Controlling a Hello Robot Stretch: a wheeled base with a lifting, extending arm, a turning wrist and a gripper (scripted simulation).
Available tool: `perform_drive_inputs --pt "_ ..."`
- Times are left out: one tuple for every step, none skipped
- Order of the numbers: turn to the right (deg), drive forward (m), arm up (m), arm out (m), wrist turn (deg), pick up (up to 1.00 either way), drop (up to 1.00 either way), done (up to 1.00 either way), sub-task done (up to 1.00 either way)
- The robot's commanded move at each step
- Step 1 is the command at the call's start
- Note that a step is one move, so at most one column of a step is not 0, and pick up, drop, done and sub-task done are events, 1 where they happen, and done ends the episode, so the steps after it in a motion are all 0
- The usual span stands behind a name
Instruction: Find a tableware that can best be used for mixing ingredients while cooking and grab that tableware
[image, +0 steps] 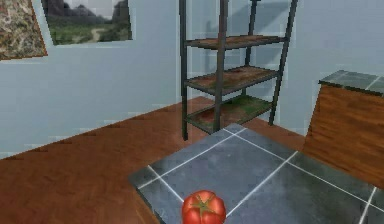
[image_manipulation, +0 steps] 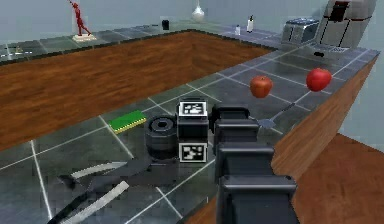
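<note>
Arm side view: the arm, a dark square bar, rises from the bottom edge over a counter of grey stone tiles with pale joints. At its far end stand two white squares with black marks, which I cannot read as writing. Left of them is the gripper, a dark round body with thin grey fingers low over the tiles. The fingers are spread apart, open, and hold nothing. A flat green piece lies near the body, and two glossy red round fruits rest farther out. On the far counter stand a red statue, a white vase and a boxy grey machine. Where a mixing bowl is among these small shapes cannot be told. In the forward view a smooth red tomato sits on grey tiles, a dark metal rack with worn wooden shelves stands by a pale blue wall, and a landscape picture hangs at upper left.
</note>
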Motion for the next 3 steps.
perform_drive_inputs --pt "0.0 0.00 0.00 0.00 45.0 0.00 0.00 0.00 0.00" --pt "0.0 0.00 0.00 0.00 15.0 0.00 0.00 0.00 0.00" --pt "0.0 0.00 -0.14 0.00 0.0 0.00 0.00 0.00 0.00"
